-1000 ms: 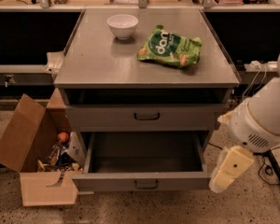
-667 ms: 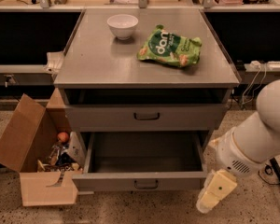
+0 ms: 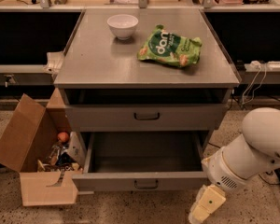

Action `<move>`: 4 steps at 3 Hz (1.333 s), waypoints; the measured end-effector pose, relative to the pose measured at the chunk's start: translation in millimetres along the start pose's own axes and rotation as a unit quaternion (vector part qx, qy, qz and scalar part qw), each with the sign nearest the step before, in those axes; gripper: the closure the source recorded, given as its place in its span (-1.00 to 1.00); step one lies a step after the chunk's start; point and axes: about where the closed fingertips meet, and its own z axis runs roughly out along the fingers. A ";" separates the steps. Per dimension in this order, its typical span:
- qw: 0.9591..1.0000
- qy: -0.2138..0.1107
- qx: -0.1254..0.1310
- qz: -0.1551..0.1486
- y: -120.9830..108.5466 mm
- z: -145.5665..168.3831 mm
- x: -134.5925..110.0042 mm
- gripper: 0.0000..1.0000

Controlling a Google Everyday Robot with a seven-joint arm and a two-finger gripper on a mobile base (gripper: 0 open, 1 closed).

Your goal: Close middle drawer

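Lowered further, the gripper [image 3: 199, 213] hangs by the open middle drawer [image 3: 130, 183]; cannot tell its grip.

The middle drawer [image 3: 144, 155], low in the centre, is smooth matt grey metal with a dark bar handle [image 3: 146, 184]. The cabinet's top surface [image 3: 98, 59] has the same dull grey finish. On it, the bowl [image 3: 122, 25] looks glossy white and the snack bag [image 3: 170, 47] is shiny green film. The gripper [image 3: 204, 208], at the lower right, is smooth cream plastic under a glossy white arm shell [image 3: 256, 143]. The box [image 3: 23, 134] at the left is matt brown cardboard.
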 end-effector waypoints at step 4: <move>0.996 -0.037 -0.004 0.079 -58.4 148.8 71.3 0.24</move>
